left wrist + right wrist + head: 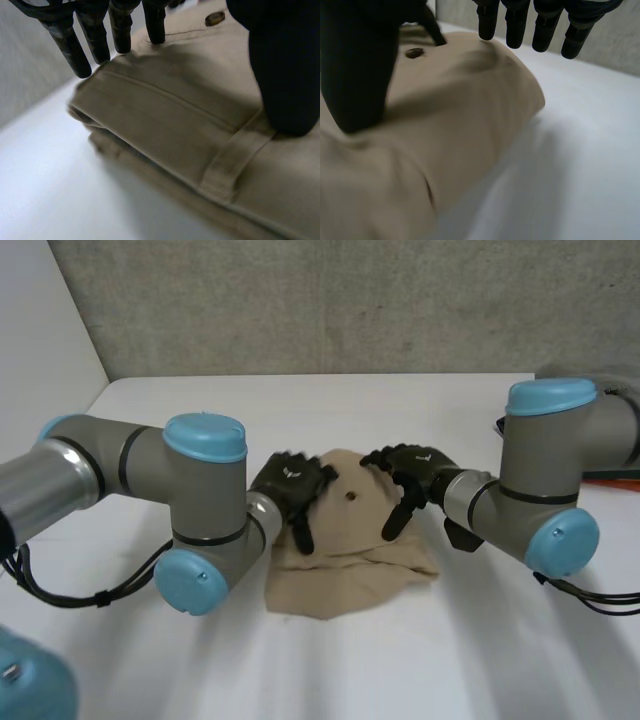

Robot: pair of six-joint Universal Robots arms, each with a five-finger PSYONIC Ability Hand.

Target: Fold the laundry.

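Note:
A folded tan garment with a dark button lies mid-table. My left hand rests over its left part, fingers straight and spread, thumb pointing down onto the cloth. In the left wrist view the fingers hover at the folded edge of the garment, beside a belt loop. My right hand is over the garment's right part, open, its thumb down on the fabric. The right wrist view has its fingers above the garment's rounded edge, holding nothing.
The white table stretches out in front of the garment. A grey wall closes off the back. An orange-and-dark object lies at the far right behind my right arm.

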